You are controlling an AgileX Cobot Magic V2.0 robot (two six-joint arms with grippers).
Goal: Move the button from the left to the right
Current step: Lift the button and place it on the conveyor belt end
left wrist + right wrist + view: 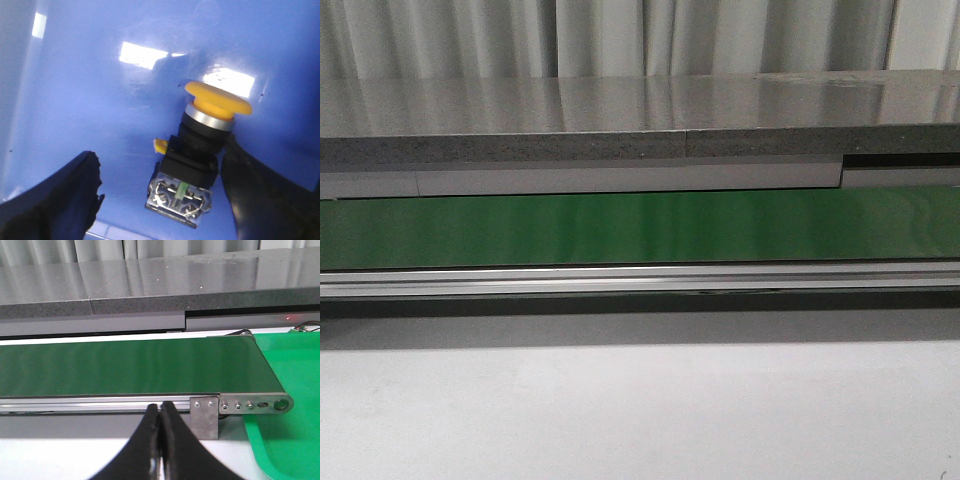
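In the left wrist view the button (pixel 200 150) lies on its side on a glossy blue bin floor (pixel 90 90). It has a yellow-orange mushroom cap, a black body and metal terminals at its base. My left gripper (pixel 162 180) is open around it: one finger (pixel 250 185) touches or nearly touches the body, the other finger (pixel 55 200) stands well apart. My right gripper (pixel 160 412) is shut and empty, held in front of the green conveyor belt (pixel 125 365). Neither gripper nor the button shows in the front view.
The green conveyor belt (pixel 640 228) with its aluminium rail (pixel 640 278) runs across the front view, a grey counter (pixel 620 120) behind it and white tabletop (pixel 640 410) in front. A green tray (pixel 290 390) lies beside the belt's end in the right wrist view.
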